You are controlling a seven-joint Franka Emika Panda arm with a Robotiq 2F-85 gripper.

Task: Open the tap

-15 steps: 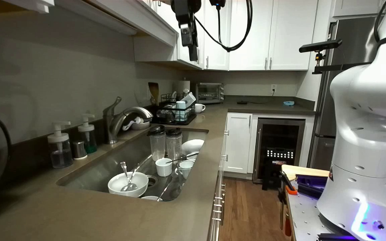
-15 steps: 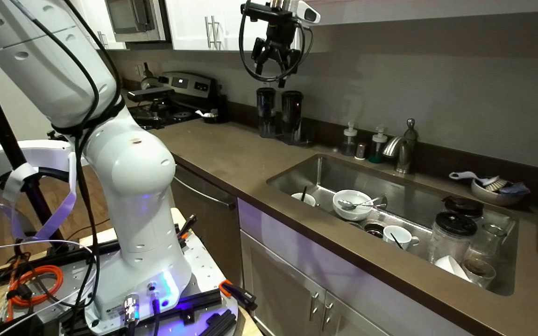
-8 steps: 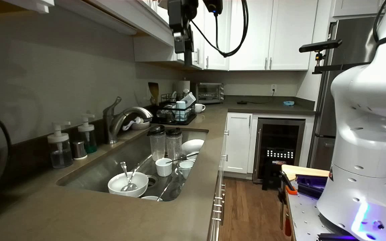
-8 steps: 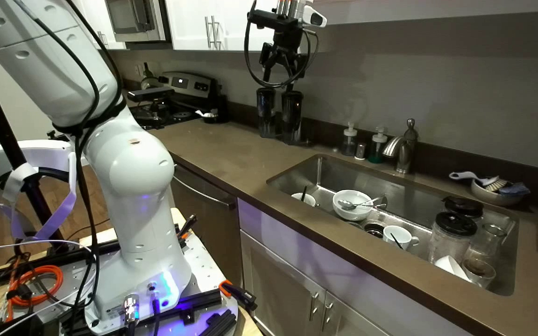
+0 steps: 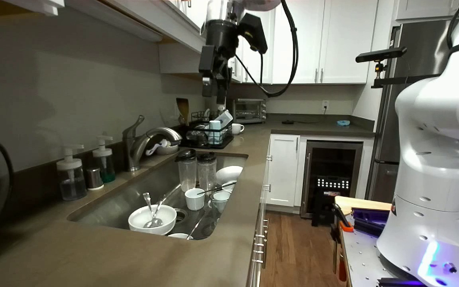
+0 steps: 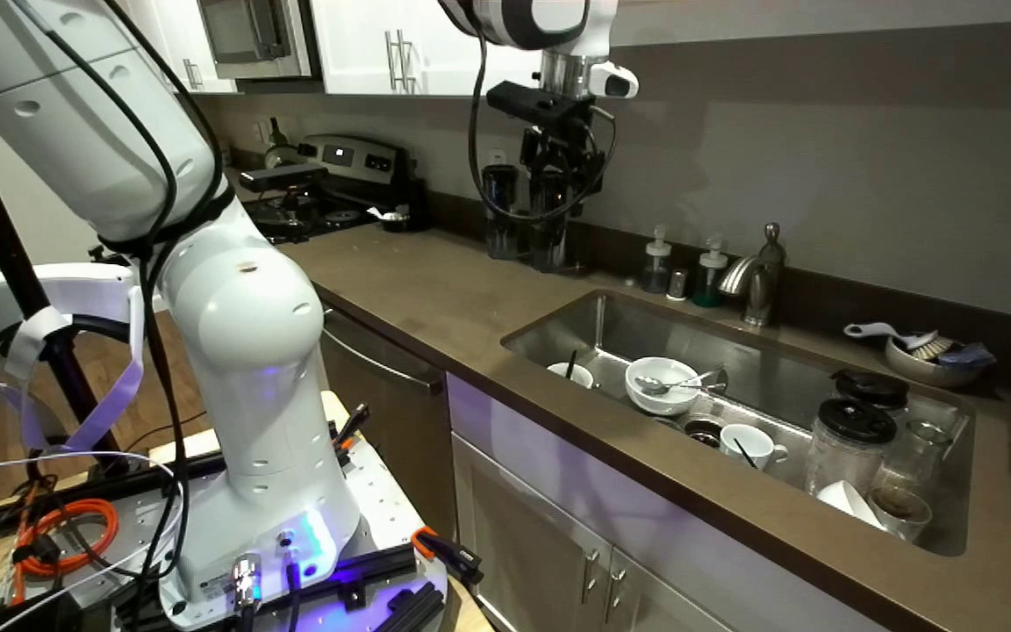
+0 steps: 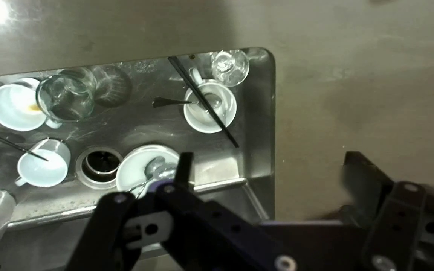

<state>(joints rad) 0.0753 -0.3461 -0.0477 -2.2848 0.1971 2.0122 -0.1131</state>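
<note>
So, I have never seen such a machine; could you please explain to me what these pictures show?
It is a white robot arm beside a kitchen counter. Two views look on from outside; the third looks down from its wrist into the sink. There lie cups, glasses and a bowl. On the counter, behind the sink, are soap bottles and the tap that should be opened. The black fingers, clearest in the wrist view, stand wide apart and hold nothing; they are not touching the tap.
</note>
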